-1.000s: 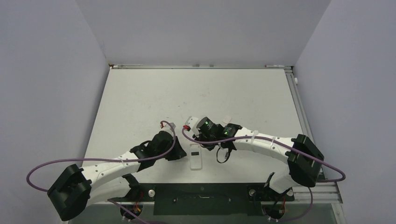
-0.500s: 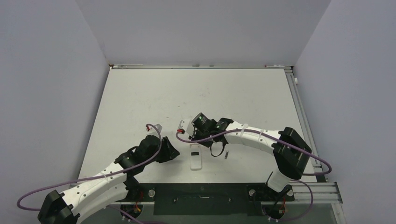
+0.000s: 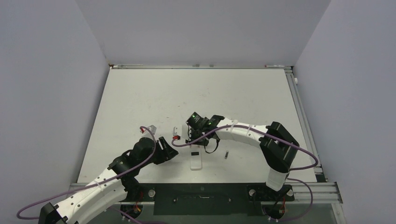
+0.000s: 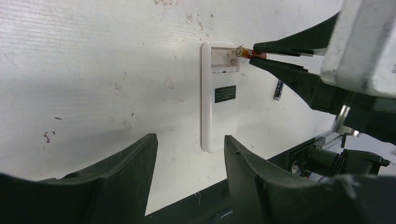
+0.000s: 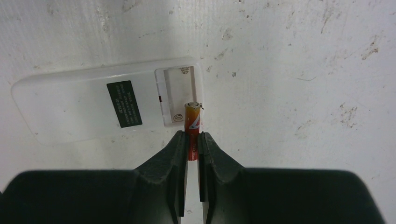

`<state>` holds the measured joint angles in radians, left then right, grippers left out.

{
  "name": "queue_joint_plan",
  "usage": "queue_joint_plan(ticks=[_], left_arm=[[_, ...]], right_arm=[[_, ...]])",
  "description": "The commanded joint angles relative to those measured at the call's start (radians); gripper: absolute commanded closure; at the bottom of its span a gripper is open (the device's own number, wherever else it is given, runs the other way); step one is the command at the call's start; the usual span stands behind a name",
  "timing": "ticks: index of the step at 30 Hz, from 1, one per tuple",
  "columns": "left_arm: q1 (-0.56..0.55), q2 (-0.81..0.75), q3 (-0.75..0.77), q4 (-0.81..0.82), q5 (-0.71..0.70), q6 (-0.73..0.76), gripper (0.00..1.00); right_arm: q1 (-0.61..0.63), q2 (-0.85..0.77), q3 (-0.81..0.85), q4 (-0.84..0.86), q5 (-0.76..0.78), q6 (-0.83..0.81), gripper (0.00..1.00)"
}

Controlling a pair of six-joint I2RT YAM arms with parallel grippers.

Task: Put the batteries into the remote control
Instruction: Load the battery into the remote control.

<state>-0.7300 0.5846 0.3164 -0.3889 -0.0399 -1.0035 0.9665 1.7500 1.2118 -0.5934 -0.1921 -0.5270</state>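
The remote control (image 3: 196, 160) lies back side up, with a black label and its battery bay open at the far end; it also shows in the left wrist view (image 4: 219, 107) and the right wrist view (image 5: 88, 109). My right gripper (image 5: 191, 136) is shut on a red battery (image 5: 192, 120). The battery's free end sits over the bay's edge, as the left wrist view (image 4: 251, 54) also shows. From above, the right gripper (image 3: 193, 142) hangs over the remote's far end. My left gripper (image 4: 190, 140) is open and empty, left of the remote (image 3: 167, 151).
A small slim dark piece (image 3: 226, 155) lies on the table right of the remote, also in the left wrist view (image 4: 279, 89). The black base rail (image 3: 201, 198) runs along the table's near edge.
My right gripper has moved left and nearer with the battery, down to the remote's open bay. My left arm has drawn back to the left, away from the remote.
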Motion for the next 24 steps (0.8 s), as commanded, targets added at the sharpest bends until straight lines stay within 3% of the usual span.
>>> queue_joint_plan(ticks=[1,24], left_arm=[[0.01,-0.024,-0.008,-0.027,0.007,-0.04,0.48],[0.023,-0.046,-0.034,-0.034,0.025,-0.058,0.39]], right_arm=[[-0.014,0.03,0.063,-0.03,-0.029,-0.061,0.92],[-0.008,0.105,0.102,-0.027,-0.043,-0.067,0.89]])
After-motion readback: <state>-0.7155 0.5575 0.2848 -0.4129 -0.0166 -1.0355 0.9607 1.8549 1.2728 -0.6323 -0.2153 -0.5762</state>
